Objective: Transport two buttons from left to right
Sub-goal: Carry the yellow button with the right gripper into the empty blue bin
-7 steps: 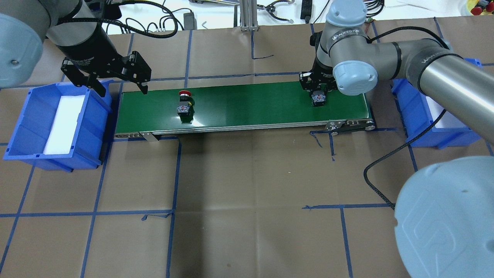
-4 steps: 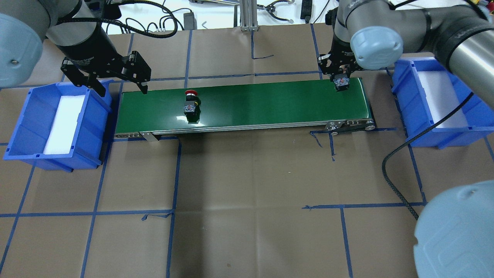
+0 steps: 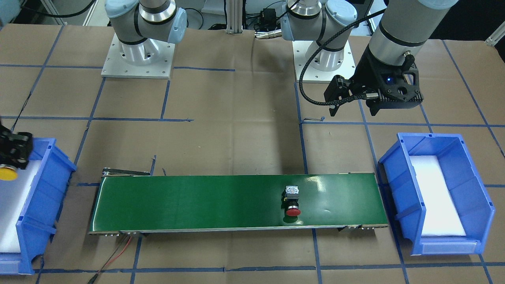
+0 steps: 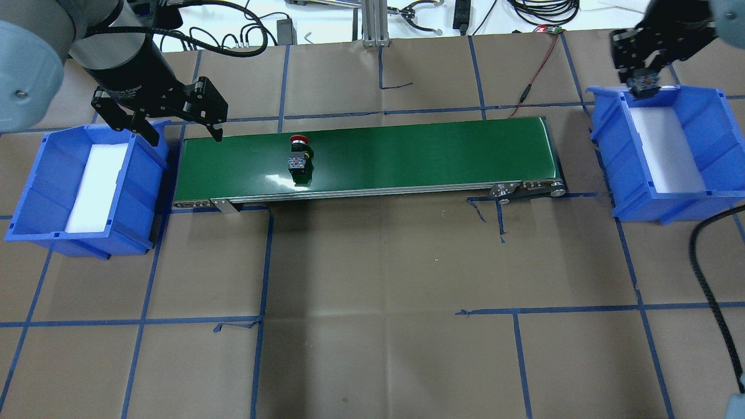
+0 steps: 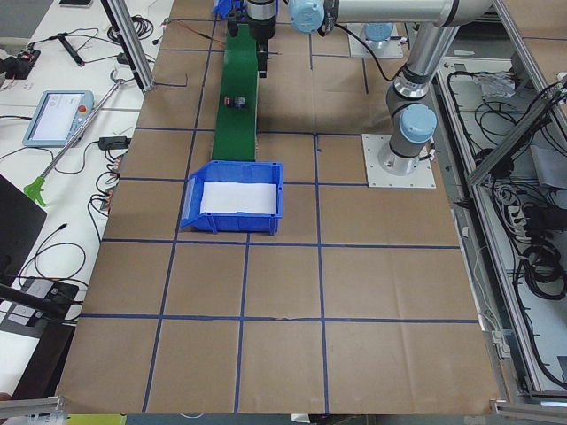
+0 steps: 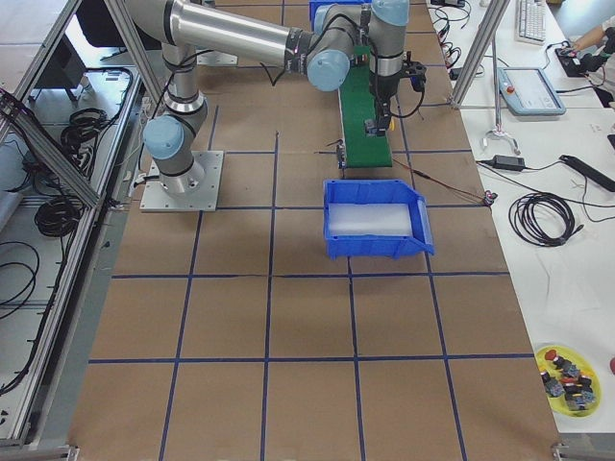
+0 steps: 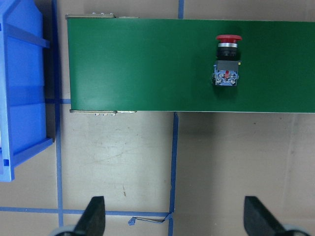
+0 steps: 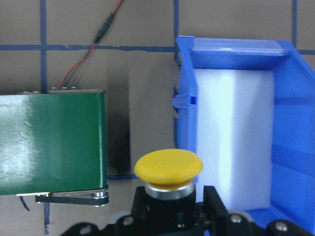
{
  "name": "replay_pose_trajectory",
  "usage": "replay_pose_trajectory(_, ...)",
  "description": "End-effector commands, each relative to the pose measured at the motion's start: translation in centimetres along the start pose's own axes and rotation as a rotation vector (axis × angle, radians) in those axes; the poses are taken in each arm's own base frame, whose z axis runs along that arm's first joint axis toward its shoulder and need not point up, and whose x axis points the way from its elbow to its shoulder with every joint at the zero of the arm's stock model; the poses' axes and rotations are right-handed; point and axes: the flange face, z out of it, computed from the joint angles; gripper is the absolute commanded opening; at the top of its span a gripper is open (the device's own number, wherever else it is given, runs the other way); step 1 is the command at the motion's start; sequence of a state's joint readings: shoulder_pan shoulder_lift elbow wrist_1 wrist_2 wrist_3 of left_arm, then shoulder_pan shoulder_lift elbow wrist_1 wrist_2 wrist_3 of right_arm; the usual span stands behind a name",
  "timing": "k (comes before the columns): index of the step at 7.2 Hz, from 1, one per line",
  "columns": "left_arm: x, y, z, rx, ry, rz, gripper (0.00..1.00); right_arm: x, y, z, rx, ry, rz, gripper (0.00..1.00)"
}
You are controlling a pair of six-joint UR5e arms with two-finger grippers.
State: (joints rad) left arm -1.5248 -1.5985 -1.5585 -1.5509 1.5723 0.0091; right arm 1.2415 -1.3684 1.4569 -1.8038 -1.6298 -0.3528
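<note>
The red-capped button point(image 4: 298, 156) lies on its side on the green conveyor belt point(image 4: 407, 151), left of the middle; it also shows in the front view point(image 3: 292, 201) and the left wrist view point(image 7: 227, 59). My right gripper point(image 4: 643, 77) is shut on the yellow-capped button point(image 8: 169, 169) and holds it above the far end of the right blue bin point(image 4: 698, 128), at the wall nearest the belt. The yellow cap point(image 3: 8, 173) points away from the robot. My left gripper point(image 4: 185, 138) is open and empty, above the belt's left end, beside the left blue bin point(image 4: 35, 192).
Both bins are lined with white foam. A red and black wire point(image 4: 532, 75) runs from the belt's far right corner. A black cable point(image 4: 707, 273) hangs from my right arm over the table. Blue tape lines grid the brown table cover.
My right gripper has lifted the yellow button off the belt's right end and carried it right and away to the right bin. The red button has ridden rightward along the belt. My left gripper is unmoved.
</note>
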Motion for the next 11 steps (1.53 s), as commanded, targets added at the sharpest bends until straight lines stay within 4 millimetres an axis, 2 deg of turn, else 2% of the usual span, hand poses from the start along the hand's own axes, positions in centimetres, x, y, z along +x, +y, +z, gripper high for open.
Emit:
replay_pose_trajectory(1, -0.1, -0.1, 0.1, -0.001, 0.000, -0.004, 1.00, 10.6, 2.2, 2.1, 0.018, -0.073, -0.073, 0.05)
replay_pose_trajectory(2, 0.0, -0.1, 0.1, -0.003, 0.000, -0.004, 1.00, 11.7, 2.5, 6.1, -0.011, -0.088, -0.064, 0.05)
replay_pose_trajectory(3, 0.0, 0.0, 0.1, -0.001, 0.000, -0.003, 1.00, 12.3, 1.9, 9.9, 0.061, -0.043, -0.101, 0.05)
replay_pose_trajectory(5, 0.0, -0.1, 0.1, -0.003, -0.001, -0.003, 1.00, 10.5, 4.3, 15.8, 0.026, -0.069, -0.124, 0.05)
replay_pose_trajectory(8, 0.0, -0.3, 0.4, -0.006, -0.001, -0.004, 1.00, 8.9, 6.9, 20.4, 0.014, -0.071, -0.129, 0.06)
replay_pose_trajectory(9, 0.0, -0.2, 0.3, -0.003, 0.000, -0.004, 1.00, 8.9, 7.3, 21.7, -0.007, -0.086, -0.118, 0.06)
replay_pose_trajectory(11, -0.1, -0.2, 0.2, -0.001, -0.002, -0.003, 1.00, 10.1, 7.4, 23.7, -0.010, -0.085, -0.097, 0.07)
